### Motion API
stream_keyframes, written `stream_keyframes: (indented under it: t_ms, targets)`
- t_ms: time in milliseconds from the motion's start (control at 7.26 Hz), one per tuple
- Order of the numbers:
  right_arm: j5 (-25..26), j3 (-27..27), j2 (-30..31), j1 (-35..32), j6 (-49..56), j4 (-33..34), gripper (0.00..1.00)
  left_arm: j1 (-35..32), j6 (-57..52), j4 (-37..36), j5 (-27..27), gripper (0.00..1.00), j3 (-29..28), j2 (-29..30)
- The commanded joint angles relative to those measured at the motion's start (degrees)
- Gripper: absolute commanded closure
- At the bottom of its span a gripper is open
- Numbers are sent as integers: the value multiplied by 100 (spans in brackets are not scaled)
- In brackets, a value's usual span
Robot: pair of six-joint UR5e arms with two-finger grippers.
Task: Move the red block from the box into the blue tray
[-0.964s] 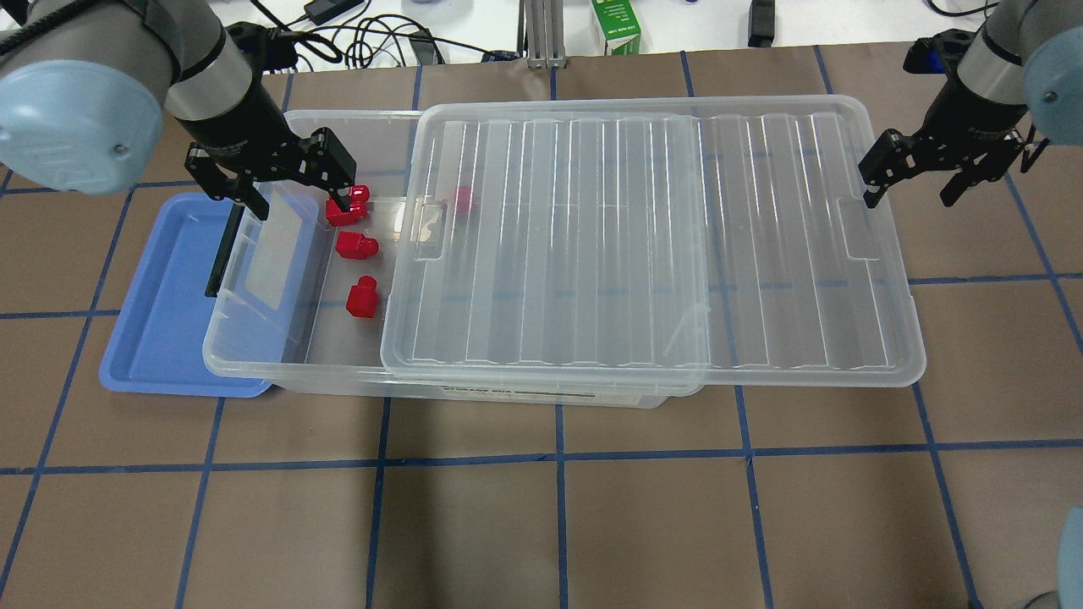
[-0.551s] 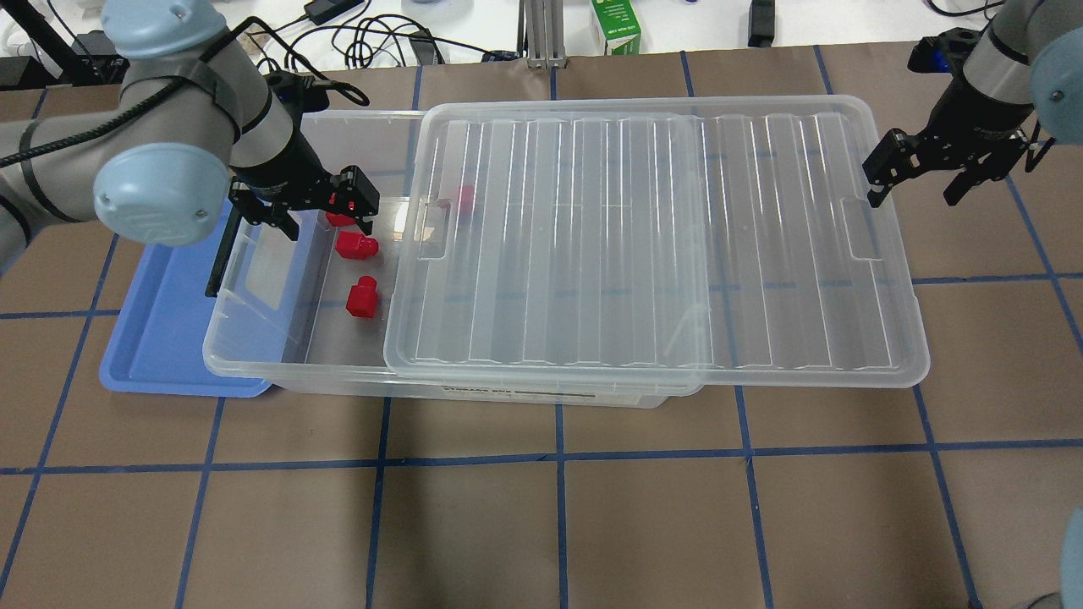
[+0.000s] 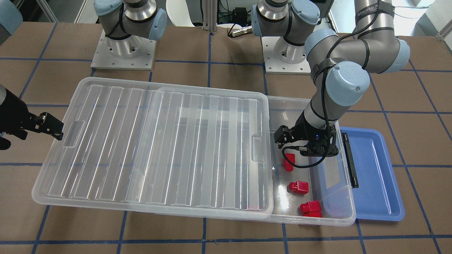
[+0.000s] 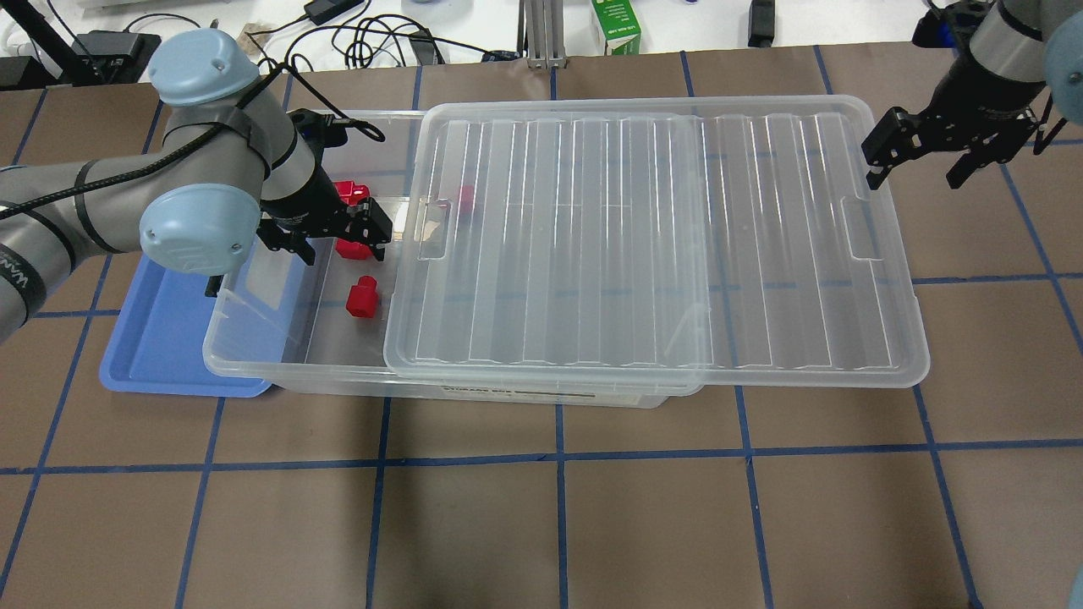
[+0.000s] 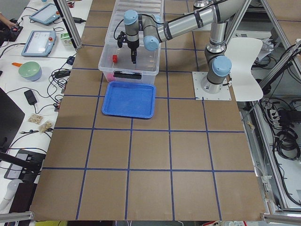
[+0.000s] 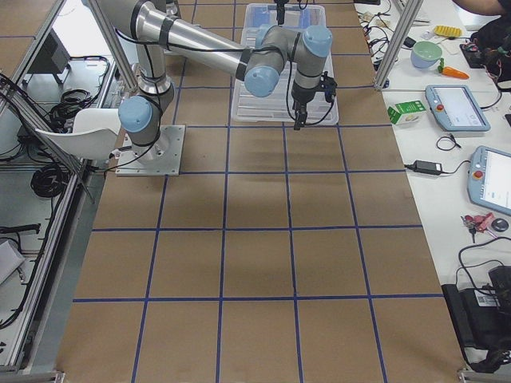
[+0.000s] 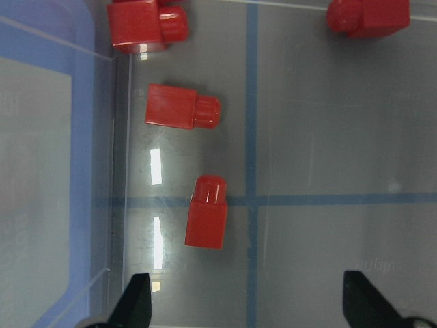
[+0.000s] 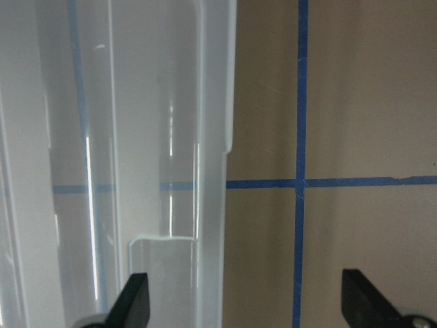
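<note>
Left wrist-mounted view: my left claw [image 7: 247,301] hangs open and empty over a red block [image 7: 207,220] in the box [image 4: 296,376] — lid [image 4: 643,245] offset rightward for access — blue tray [image 4: 161,330] waiting at the box's left edge.

Glossy plastic red block [image 7: 207,222], clear plastic box [image 4: 334,381], matt table [image 4: 643,507]

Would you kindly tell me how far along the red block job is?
Done: the lid is slid aside, uncovering one end of the box. In hand: the left gripper, open and empty, hangs there above a red block. Left: grasp it, lift it and set it in the blue tray, where no block shows.
</note>
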State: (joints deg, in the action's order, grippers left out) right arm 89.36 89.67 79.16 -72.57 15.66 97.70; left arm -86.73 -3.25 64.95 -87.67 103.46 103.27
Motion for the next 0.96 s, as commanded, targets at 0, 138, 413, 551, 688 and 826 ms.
stream_keyframes:
  t_ms: [0, 138, 413, 551, 688, 826]
  targets:
    - [29, -684, 239, -116, -360, -844, 0, 33, -87, -26, 22, 0, 25, 175]
    - [81, -1097, 214, -143, -432, -1241, 0, 51, -219, -18, 13, 0, 8, 228]
    - [82, -1189, 222, -143, -415, -1377, 0, 51, -193, -184, 22, 0, 139, 290]
    - [82, -1172, 240, -143, -389, -1394, 0, 51, -220, -228, 22, 0, 139, 334]
    - [82, -1163, 196, -143, -389, -1394, 0, 51, -220, -272, 13, 0, 139, 378]
    - [21, -1145, 187, -143, -423, -1394, 0, 68, -255, -299, 13, 0, 174, 396]
